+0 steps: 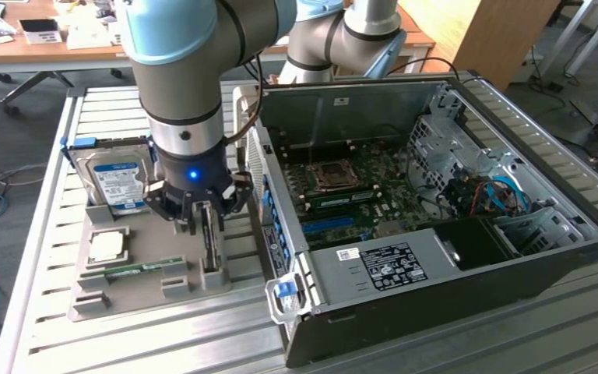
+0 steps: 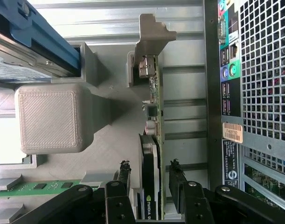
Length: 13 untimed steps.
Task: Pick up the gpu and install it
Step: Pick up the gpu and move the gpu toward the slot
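Toward the exterior view's left, a hard drive [image 1: 117, 183] and memory stick [image 1: 143, 269] sit in a grey holder [image 1: 143, 234] on the table [image 1: 71, 343]. Just right of them, the gpu [image 1: 212, 251] [image 2: 151, 112] stands on edge in the holder. The tool [image 1: 205, 227] [image 2: 150, 164] is open astride it, with fingers [image 2: 125, 170] on either side. The opened computer case [image 1: 548, 257] lies rightmost.

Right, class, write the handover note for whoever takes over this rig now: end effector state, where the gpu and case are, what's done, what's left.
End effector: open, one finger on each side of the gpu, not clamped on it.
gpu: standing on edge in the grey holder, beside the open computer case.
Done: end effector placed around the card.
Left: the gpu is not yet gripped, lifted or installed in the case.
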Each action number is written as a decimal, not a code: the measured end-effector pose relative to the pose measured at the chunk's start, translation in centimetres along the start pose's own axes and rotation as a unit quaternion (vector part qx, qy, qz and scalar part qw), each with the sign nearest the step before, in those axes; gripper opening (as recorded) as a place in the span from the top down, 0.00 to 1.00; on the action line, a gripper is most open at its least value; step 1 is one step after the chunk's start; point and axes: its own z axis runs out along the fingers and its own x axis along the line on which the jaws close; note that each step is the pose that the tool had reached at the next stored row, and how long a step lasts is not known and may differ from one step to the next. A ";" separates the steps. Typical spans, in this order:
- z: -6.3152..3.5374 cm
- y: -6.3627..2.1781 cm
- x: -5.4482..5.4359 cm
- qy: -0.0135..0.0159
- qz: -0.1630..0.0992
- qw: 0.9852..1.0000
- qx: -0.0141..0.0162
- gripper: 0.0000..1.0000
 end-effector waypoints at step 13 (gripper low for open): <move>0.07 0.01 -0.1 0.000 0.000 1.000 0.000 0.53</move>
